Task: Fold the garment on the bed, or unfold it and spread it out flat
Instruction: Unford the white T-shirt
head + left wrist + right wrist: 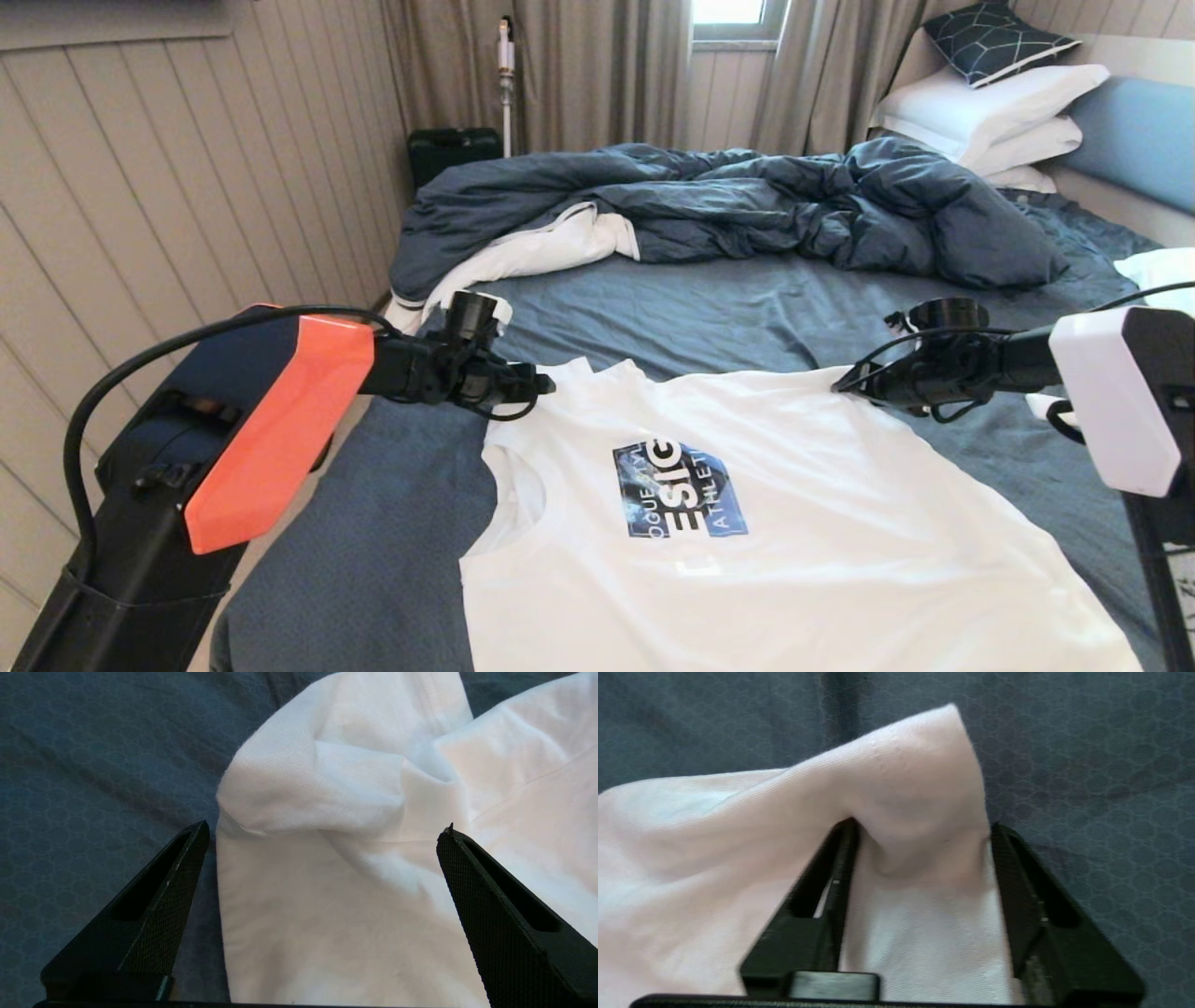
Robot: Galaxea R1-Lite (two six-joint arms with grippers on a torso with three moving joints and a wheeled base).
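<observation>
**Softly does it: two grippers at a white shirt's far corners**

Spread on the bed (747,308) lies a white sleeveless garment (794,523), thin, limp knit with a blue chest print. At ten o'clock the left gripper (322,830) gapes wide over one shoulder corner; at two o'clock the right gripper (920,828) stands half-closed around a bunched corner. Light cloth: best pinched at corners.
</observation>
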